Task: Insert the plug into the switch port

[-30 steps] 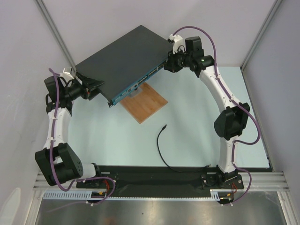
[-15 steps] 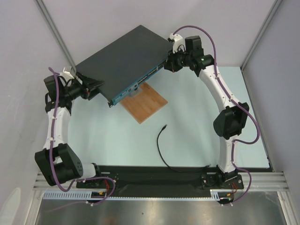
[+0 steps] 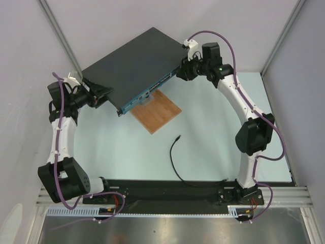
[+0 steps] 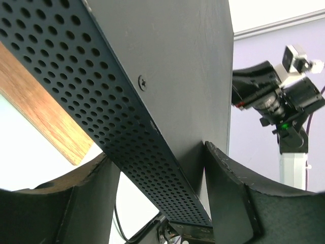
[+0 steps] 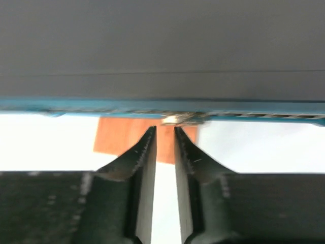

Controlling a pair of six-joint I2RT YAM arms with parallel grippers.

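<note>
Eased slightly apart since the earlier frame, the right tool (image 5: 165, 131) was seen empty beside the row holding the switch port (image 3: 151, 91). The plug (image 3: 178, 137) was left loose on the table (image 3: 213, 127), well apart and ungrasped. The switch (image 3: 137, 61) was straddled by the left tool (image 3: 105, 92), presumably for steadying; whether it was clamped could not be told.

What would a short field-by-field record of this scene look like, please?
plug: lying loose on the table, ending its cable, held by neither gripper
switch box: set diagonally, teal port strip facing the arms
left gripper: clamped on the box's left end
right gripper: jaws slightly apart, empty, at the strip's right end
wooden board: partly under the box
</note>
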